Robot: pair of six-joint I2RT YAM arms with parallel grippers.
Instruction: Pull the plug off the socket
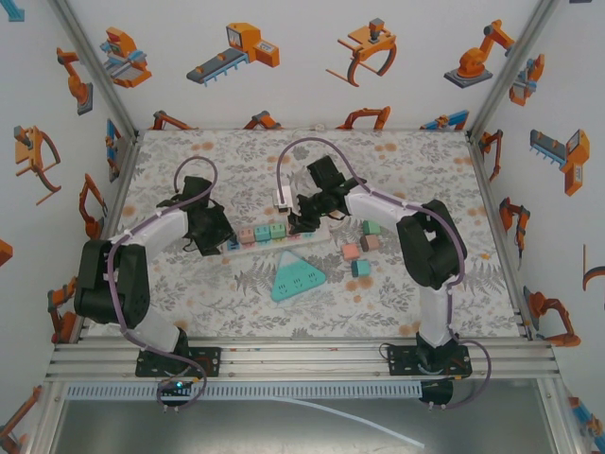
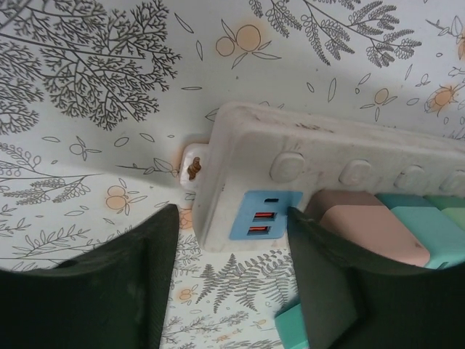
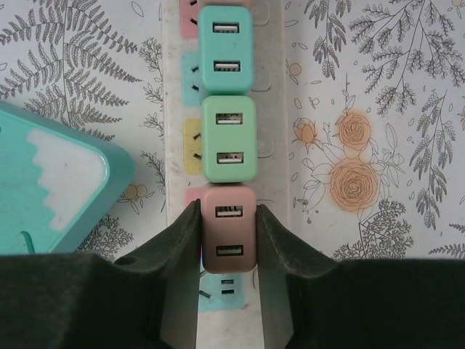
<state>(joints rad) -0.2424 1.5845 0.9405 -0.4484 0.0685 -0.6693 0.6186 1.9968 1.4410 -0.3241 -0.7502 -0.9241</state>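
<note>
The table (image 1: 425,303) holds a long white socket strip (image 3: 270,131) that lies left to right. The left gripper (image 2: 231,218) is open around the strip's left end, maybe to hold it down. The pink plug (image 3: 229,229) sits beside the green plug (image 3: 229,138). The right gripper (image 3: 227,211) pinches its two sides, so the pull should go straight up.
</note>
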